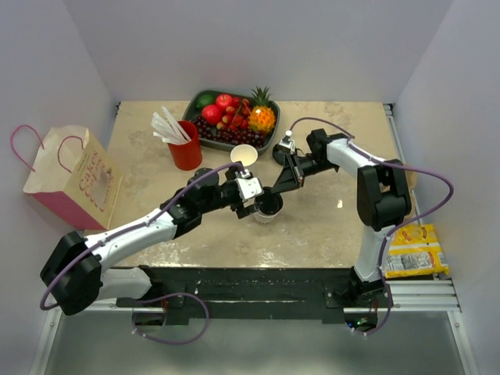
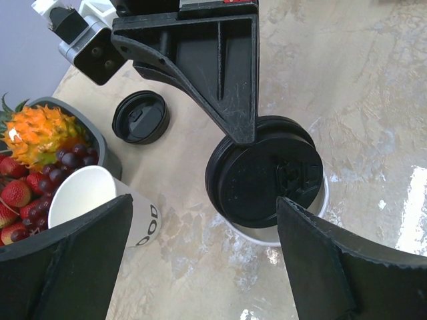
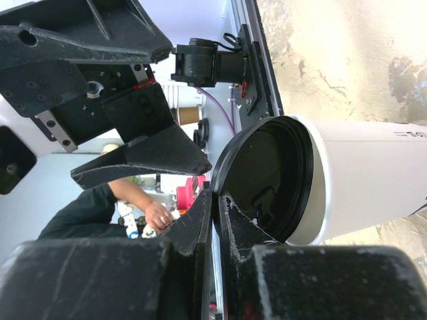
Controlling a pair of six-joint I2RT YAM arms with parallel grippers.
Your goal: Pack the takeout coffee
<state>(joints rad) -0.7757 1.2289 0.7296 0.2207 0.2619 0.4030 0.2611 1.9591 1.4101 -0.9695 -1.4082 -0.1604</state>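
The takeout coffee cup [image 1: 268,209] is a small white paper cup standing mid-table. Its black lid [image 2: 267,170] sits tilted on the cup's white rim [image 2: 297,233], which shows bare on the near side. My right gripper [image 1: 278,187] is shut on the lid's edge; in the right wrist view [image 3: 215,195] its fingers pinch the rim of the lid [image 3: 267,177] against the cup [image 3: 360,173]. My left gripper [image 1: 258,201] is open, and in the left wrist view [image 2: 203,200] its fingers stand wide on either side of the cup without touching it.
A lidless white cup [image 1: 244,155] stands just behind, also in the left wrist view [image 2: 87,200]. A spare black lid [image 2: 140,117] lies near the fruit tray [image 1: 195,100]. A red cup with straws [image 1: 186,148] stands back left, a paper bag [image 1: 74,180] far left, yellow packets [image 1: 414,250] at right.
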